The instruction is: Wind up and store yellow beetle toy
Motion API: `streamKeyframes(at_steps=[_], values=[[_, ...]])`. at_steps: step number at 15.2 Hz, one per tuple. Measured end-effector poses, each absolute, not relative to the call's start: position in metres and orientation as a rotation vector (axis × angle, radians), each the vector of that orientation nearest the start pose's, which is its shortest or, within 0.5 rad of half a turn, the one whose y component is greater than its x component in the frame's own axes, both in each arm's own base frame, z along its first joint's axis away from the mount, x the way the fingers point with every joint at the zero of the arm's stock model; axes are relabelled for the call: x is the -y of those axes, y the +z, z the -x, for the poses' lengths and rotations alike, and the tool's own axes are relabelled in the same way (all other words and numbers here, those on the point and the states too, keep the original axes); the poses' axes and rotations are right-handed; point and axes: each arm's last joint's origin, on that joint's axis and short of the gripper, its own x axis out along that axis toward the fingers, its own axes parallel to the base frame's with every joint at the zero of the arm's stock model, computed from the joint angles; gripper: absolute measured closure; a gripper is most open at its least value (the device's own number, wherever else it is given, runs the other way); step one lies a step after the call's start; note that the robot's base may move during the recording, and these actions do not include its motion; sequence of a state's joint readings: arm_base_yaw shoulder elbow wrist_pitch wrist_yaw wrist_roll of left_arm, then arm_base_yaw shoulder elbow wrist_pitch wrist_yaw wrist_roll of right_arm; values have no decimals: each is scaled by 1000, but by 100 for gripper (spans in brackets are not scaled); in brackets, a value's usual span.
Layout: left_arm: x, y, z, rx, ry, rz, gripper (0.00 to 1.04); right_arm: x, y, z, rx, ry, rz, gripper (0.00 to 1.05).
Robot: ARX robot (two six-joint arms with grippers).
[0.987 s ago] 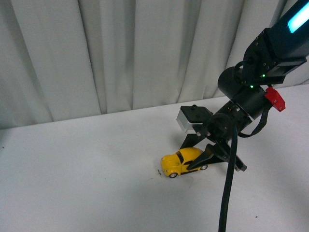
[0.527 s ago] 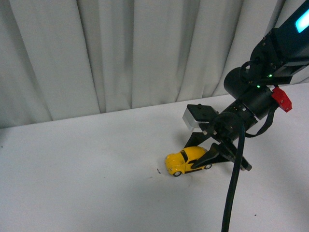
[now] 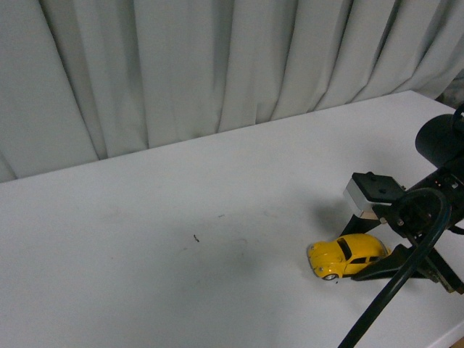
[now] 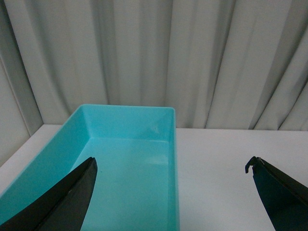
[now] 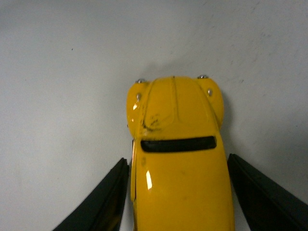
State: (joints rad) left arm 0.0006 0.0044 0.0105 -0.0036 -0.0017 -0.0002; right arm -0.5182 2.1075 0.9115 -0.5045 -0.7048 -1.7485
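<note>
The yellow beetle toy [image 3: 346,255] stands on its wheels on the white table [image 3: 145,239], near the front right corner. My right gripper [image 3: 367,255] is shut on the toy's rear half, one black finger on each side. In the right wrist view the toy [image 5: 178,159] fills the space between the fingers [image 5: 103,202], nose pointing away from the gripper [image 5: 177,160]. My left gripper [image 4: 171,163] is open and empty above the long right wall of the turquoise bin [image 4: 130,159]. The bin is empty and does not show in the front view.
A grey curtain [image 3: 217,65] hangs along the table's far edge. The table's front right edge [image 3: 451,335] lies close to my right arm. A small dark speck [image 3: 196,238] marks the table left of the toy. A black cable [image 3: 391,297] hangs from the right arm.
My right gripper has dragged the toy backwards to the right, away from the dark speck and toward the table's front right corner. The front view has also shifted.
</note>
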Motion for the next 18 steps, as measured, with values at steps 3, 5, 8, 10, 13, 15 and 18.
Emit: streamKeyframes(at_steps=[3,5,8,10,13,15,18], values=[[0,166,-97,2,2,0,7,127,35,-260,-760,1117,491,34],[0,166,-97,2,0,0,7,127,36,-261,-763,1117,492,28],[0,166,-97,2,1,0,7,128,36,-262,-764,1114,495,7],[0,166,-97,2,1,0,7,129,36,-262,-761,1110,500,7],[0,166,-97,2,2,0,7,133,37,-263,-758,1092,508,6],[0,166,-97,2,1,0,7,134,37,-264,-756,1090,515,6],[0,166,-97,2,1,0,7,134,37,-265,-752,1086,522,6]])
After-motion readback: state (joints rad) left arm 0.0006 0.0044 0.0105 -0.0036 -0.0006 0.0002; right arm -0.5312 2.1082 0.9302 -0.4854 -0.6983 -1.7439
